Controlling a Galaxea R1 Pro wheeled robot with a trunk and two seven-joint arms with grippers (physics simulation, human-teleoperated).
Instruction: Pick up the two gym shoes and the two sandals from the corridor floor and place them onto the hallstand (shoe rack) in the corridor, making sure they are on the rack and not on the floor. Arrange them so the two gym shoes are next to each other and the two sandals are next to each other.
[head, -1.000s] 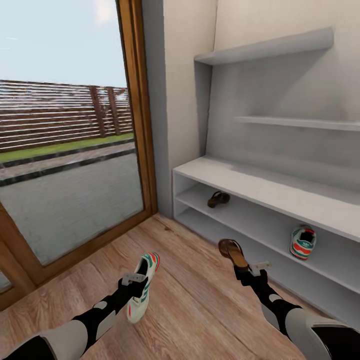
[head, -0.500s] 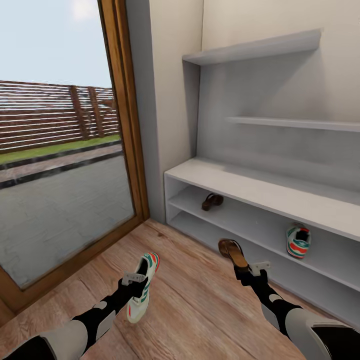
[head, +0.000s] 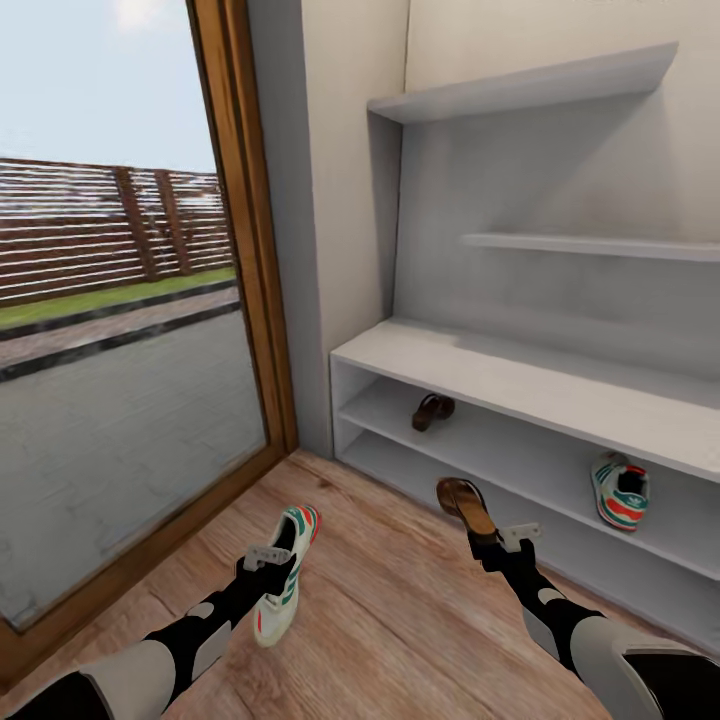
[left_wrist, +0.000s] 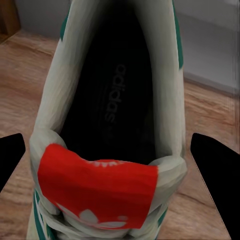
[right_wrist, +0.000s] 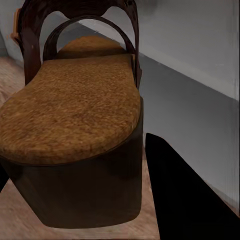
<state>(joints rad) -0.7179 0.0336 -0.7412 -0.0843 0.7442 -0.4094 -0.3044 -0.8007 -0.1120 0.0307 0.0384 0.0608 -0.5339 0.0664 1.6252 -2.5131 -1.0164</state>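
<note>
The left hand (head: 268, 563) grasps a gym shoe (head: 283, 583) by its middle; the right hand (head: 497, 543) grasps a sandal (head: 466, 505). Ahead of them, the hallstand's (head: 520, 375) shelf carries another sandal (head: 433, 410) and another gym shoe (head: 619, 491), well apart.

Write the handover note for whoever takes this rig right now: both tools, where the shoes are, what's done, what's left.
Left tool: shut on a gym shoe, held above the corridor floor.
Right tool: shut on a sandal, also off the floor.
Done: the other sandal lies on the hallstand's upper open shelf toward its window end; the other gym shoe is on the same shelf, far along it.
Left: set the held gym shoe beside its mate and the held sandal beside its mate.
</note>
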